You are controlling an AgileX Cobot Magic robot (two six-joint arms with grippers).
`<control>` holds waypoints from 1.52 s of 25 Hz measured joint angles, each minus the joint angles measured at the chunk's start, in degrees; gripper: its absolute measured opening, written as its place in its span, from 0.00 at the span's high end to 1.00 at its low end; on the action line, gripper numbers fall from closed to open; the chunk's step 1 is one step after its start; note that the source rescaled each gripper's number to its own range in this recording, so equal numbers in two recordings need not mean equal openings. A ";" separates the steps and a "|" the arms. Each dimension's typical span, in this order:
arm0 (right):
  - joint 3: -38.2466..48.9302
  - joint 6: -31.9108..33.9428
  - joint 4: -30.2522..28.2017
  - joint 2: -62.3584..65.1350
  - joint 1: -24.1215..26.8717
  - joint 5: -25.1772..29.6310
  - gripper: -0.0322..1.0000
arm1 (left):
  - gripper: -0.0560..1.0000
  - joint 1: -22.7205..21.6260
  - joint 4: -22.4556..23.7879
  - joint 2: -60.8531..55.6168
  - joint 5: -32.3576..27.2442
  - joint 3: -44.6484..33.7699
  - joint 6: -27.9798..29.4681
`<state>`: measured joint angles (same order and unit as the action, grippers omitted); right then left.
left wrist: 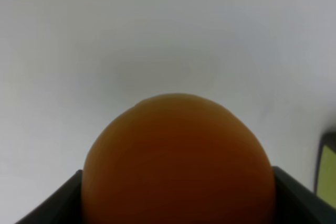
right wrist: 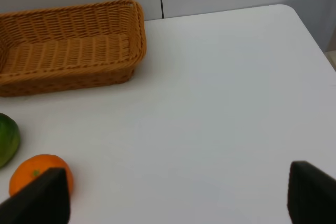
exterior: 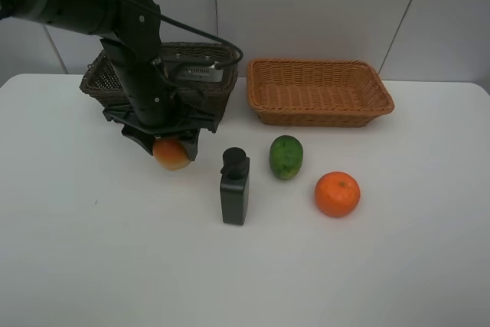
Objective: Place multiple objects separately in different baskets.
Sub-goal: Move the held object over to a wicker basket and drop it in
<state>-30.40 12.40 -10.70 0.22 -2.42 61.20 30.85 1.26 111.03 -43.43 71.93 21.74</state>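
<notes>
Orange-red peach [exterior: 171,153] clamped in left gripper [left wrist: 178,198], just before dark basket [exterior: 217,105]; right gripper [right wrist: 176,182] wide apart, empty. Grasp step, apparently. Next: lift above basket wall, carry over, release.

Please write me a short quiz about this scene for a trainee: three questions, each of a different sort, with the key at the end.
1. Multiple choice: which thing sits between the fingers of the left hand? A) a cup B) the peach C) a lemon
2. True or false: the bottle stands upright on the table.
3. Count: how many fruits lie free on the table, not held by any hand?

Key
1. B
2. True
3. Two: the green fruit and the orange.
</notes>
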 joint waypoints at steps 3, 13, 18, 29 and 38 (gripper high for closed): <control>0.00 0.00 0.00 0.00 0.00 0.00 0.25 | 0.20 0.00 0.07 0.00 -1.24 3.19 -0.36; 0.00 0.00 0.00 0.00 0.00 0.00 0.25 | 0.20 0.00 0.12 0.00 -2.49 11.21 -3.03; 0.00 0.00 0.00 0.00 0.00 0.00 0.25 | 0.20 0.11 0.13 2.93 -3.41 17.51 -4.41; 0.00 0.00 0.00 0.00 0.00 0.00 0.25 | 0.20 2.66 0.17 13.56 -10.08 36.06 -5.83; 0.00 0.00 0.00 0.00 0.00 0.00 0.25 | 0.20 4.23 -0.05 23.62 -12.76 52.50 -6.00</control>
<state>-30.40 12.40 -10.70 0.22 -2.42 61.20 35.08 1.21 134.65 -56.19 124.43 15.74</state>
